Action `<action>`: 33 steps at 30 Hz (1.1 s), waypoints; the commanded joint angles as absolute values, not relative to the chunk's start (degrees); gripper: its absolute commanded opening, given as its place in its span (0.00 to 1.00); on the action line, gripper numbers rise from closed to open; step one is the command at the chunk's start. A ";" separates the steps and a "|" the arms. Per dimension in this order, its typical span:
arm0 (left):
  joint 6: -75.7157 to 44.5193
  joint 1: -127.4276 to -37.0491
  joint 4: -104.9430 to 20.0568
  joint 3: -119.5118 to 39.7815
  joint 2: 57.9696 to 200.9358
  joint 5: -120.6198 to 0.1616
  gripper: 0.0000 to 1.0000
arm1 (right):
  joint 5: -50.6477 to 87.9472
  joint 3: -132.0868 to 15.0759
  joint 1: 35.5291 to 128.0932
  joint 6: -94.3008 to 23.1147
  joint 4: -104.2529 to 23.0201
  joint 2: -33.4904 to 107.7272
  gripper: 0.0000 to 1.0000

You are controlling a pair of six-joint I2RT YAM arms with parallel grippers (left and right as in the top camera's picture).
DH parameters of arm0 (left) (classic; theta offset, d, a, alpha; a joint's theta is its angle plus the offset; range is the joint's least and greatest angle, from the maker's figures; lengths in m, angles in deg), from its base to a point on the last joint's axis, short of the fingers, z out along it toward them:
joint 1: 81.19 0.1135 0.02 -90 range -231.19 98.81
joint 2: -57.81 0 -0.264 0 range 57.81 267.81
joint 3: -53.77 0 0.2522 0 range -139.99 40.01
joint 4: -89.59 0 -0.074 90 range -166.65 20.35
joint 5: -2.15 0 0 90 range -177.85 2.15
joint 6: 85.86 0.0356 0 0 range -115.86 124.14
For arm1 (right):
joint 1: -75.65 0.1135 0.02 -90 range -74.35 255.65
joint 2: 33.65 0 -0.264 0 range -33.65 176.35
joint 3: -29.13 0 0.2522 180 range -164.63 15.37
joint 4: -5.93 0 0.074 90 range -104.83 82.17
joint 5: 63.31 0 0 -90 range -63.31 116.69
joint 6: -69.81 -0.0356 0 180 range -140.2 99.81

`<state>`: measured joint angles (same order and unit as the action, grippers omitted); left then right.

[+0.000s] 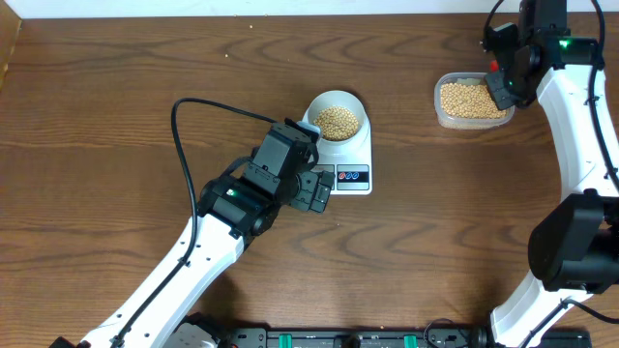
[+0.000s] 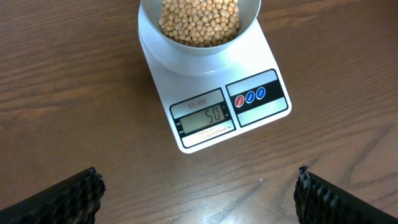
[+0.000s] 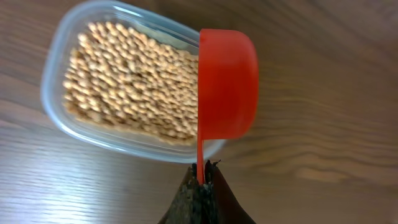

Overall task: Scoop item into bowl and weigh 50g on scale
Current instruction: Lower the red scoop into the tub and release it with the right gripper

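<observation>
Tan-yellow round beans (image 2: 199,22) fill the small pale round bowl (image 2: 199,55), which sits on the flat white digital scale (image 2: 205,84); its grey display (image 2: 205,116) reads 50. Left gripper (image 2: 199,180) hovers near the scale's front, jaws wide apart and empty. Right gripper (image 3: 202,180) has its jaws clamped on the handle of a red plastic scoop (image 3: 227,84), above the rim of a clear plastic tub (image 3: 56,68) holding more beans.

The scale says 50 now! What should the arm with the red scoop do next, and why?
Probably put the red scoop down in the clear tub and add nothing more. The scale, with the bowl of beans on it, reads 50, so the weight looks reached, and the right gripper holds the scoop over the tub.
</observation>
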<state>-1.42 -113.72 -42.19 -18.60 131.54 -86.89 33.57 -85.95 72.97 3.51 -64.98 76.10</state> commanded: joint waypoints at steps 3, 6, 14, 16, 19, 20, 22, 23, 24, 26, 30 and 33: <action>-0.88 -113.75 -42.21 -18.84 131.52 -87.03 1.00 | 11.99 -86.84 70.54 -10.39 -64.74 75.18 0.01; -0.88 -113.75 -42.21 -18.84 131.52 -87.03 1.00 | 7.89 -85.73 69.21 -16.93 -63.95 75.49 0.01; -0.88 -113.75 -42.21 -18.84 131.52 -87.03 1.00 | 8.06 -80.57 68.97 -35.11 -59.84 75.51 0.01; -0.88 -113.75 -42.21 -18.86 131.52 -87.03 1.00 | 7.86 -79.11 68.97 -40.07 -59.12 75.51 0.01; -0.88 -113.75 -42.21 -18.86 131.52 -87.03 1.00 | 7.93 -76.64 68.99 -44.62 -57.44 75.51 0.01; -0.88 -113.75 -42.21 -18.86 131.52 -87.03 1.00 | 7.95 -75.56 68.97 -46.04 -55.99 75.51 0.01; -0.88 -113.75 -42.21 -18.84 131.52 -87.03 1.00 | 7.93 -73.95 68.93 -48.34 -53.37 75.51 0.03; -0.88 -113.75 -42.21 -18.84 131.52 -87.03 1.00 | 7.91 -73.20 68.93 -49.84 -52.12 75.51 0.06; -0.88 -113.75 -42.21 -18.84 131.52 -87.03 1.00 | 7.93 -72.72 68.93 -51.07 -51.64 75.49 0.09; -0.88 -113.75 -42.21 -18.84 131.52 -87.03 1.00 | 7.91 -72.53 68.93 -51.70 -52.17 75.49 0.22; -0.88 -113.75 -42.21 -18.84 131.52 -87.03 1.00 | 7.86 -72.53 68.93 -52.88 -54.38 75.47 0.40; -0.88 -113.75 -42.24 -18.84 131.52 -87.03 1.00 | 7.69 -72.55 68.93 -54.04 -56.76 75.42 0.52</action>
